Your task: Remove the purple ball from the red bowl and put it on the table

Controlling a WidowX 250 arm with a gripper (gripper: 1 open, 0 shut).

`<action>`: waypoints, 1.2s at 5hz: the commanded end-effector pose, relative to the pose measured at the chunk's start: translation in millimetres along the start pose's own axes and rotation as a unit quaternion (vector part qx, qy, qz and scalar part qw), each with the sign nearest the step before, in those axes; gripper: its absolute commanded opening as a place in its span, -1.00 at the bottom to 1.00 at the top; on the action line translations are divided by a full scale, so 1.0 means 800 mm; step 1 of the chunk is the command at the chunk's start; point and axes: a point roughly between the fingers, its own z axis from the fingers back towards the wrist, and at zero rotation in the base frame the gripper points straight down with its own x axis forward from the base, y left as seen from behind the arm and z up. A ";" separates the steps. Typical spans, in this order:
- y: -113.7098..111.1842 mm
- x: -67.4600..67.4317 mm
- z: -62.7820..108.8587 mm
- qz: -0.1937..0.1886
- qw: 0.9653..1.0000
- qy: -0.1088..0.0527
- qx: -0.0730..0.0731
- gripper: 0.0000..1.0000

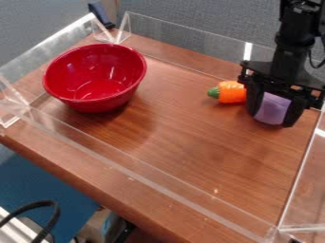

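The purple ball (276,106) rests on the table (165,138) at the far right, not in the red bowl (95,76). That bowl stands empty at the back left. My gripper (277,102) has come down over the ball, with one dark finger on each side and the jaws still spread. I cannot tell whether the fingers touch the ball. Part of the ball is hidden behind the fingers.
An orange carrot toy (229,92) with a green end lies just left of the gripper. Low clear acrylic walls (311,180) edge the tabletop, and the right wall is close beside the gripper. A blue object (94,13) sticks up behind the bowl.
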 end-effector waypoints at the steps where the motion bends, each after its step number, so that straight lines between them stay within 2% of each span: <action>1: 0.017 0.020 0.007 0.007 1.000 -0.020 -0.002 -1.00; 2: 0.030 0.033 -0.002 0.011 1.000 -0.018 -0.001 1.00; 4: 0.068 0.055 -0.013 0.008 1.000 -0.021 -0.004 1.00; 5: 0.072 0.055 -0.014 0.011 1.000 -0.020 -0.004 1.00; 6: 0.076 0.055 -0.015 0.016 1.000 -0.021 -0.005 -1.00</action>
